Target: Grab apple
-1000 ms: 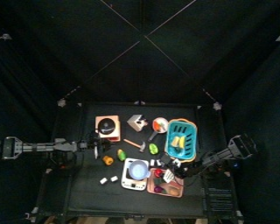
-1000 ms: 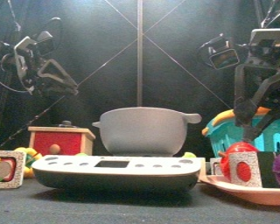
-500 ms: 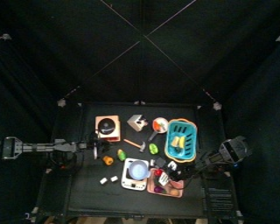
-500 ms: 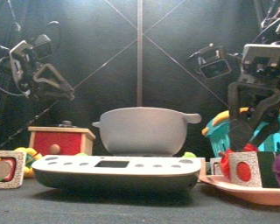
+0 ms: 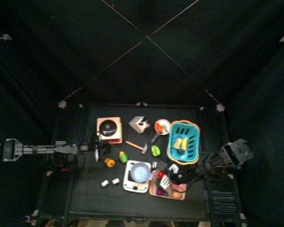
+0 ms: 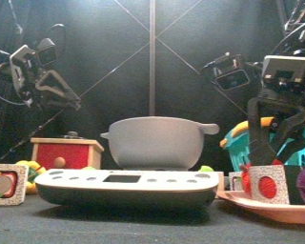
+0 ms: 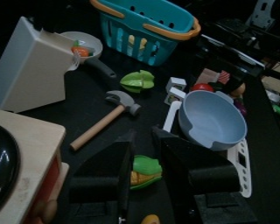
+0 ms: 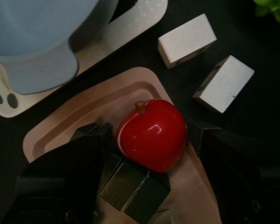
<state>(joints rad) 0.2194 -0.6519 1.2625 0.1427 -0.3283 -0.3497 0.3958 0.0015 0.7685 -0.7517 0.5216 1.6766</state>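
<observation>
The left claw (image 7: 154, 179) hangs over the surface's (image 5: 85, 191) left side, its jaws spread and holding nothing. Toward the right, the apple (image 8: 152, 133) lies on a pink tray (image 8: 73, 122). The right claw (image 8: 149, 179) hovers above the apple, jaws spread on either side without clamping it.

1. Black curtains (image 5: 61, 53) close in the scene on every side — from above they fill most of the picture around the desk.
2. Thin pale lines run across the curtains (image 6: 152, 48); in the top view they cross in an X above the desk's far side.
3. The desk (image 5: 85, 191) is small and black, sitting in the lower half of the top view.
4. Small pale fittings (image 5: 1, 37) show at the pen's corners.
5. Light is dim — the front view shows a bright vertical streak (image 6: 152, 38) on the back curtain.
</observation>
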